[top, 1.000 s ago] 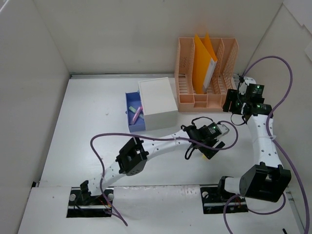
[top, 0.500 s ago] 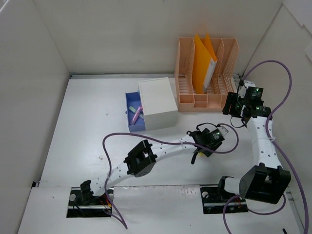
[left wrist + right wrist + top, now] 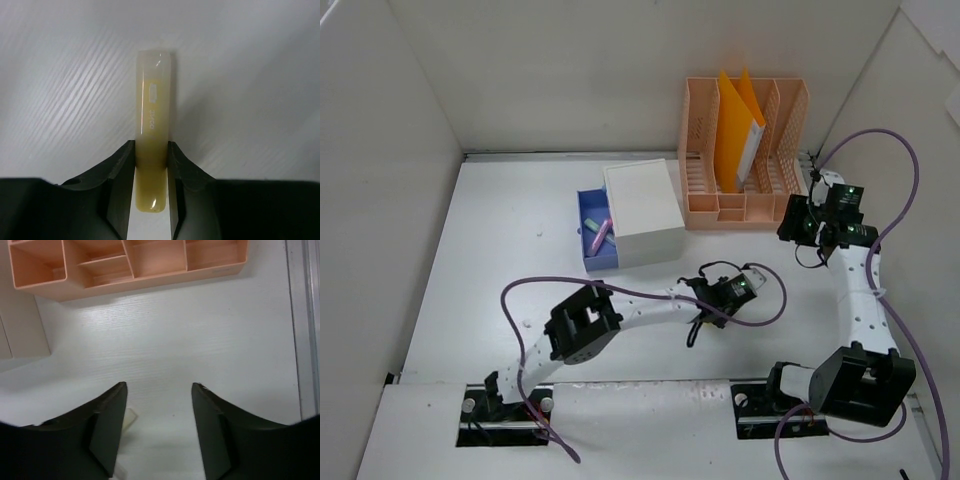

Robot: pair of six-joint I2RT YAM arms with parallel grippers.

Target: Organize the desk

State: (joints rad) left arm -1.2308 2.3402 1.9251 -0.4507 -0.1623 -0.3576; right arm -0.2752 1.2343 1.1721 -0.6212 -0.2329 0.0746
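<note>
**1. Change.** Compared w/ both prior top views, the L arm is drawn back. The left gripper [image 3: 150,150] now sits nearer the arm bases and further left, away from the peach organizer [image 3: 730,212]. R arm pos. is nearly the same. Judgement: the item is picked and transport is under way; drop-off not yet done.

**2. Tool state.** The left gripper clamps a pale yellow bar [image 3: 154,100] between both fingers, toward the bar's rear half. The right gripper [image 3: 159,390] has its jaws spread w/ nothing between, above bare surface just in front of the organizer.

**3. Desk [image 3: 500,250].** It lies flat inside the white walls, under both arms. Being a plane, it has no pointing direction. Its edges run square w/ the walls. Longer side: cannot tell from this slanted view.

**4. Bar axis.** The long axis runs straight out along the fingers, and the free end projects past the fingertips. Contact w/ the desk: cannot tell.
</note>
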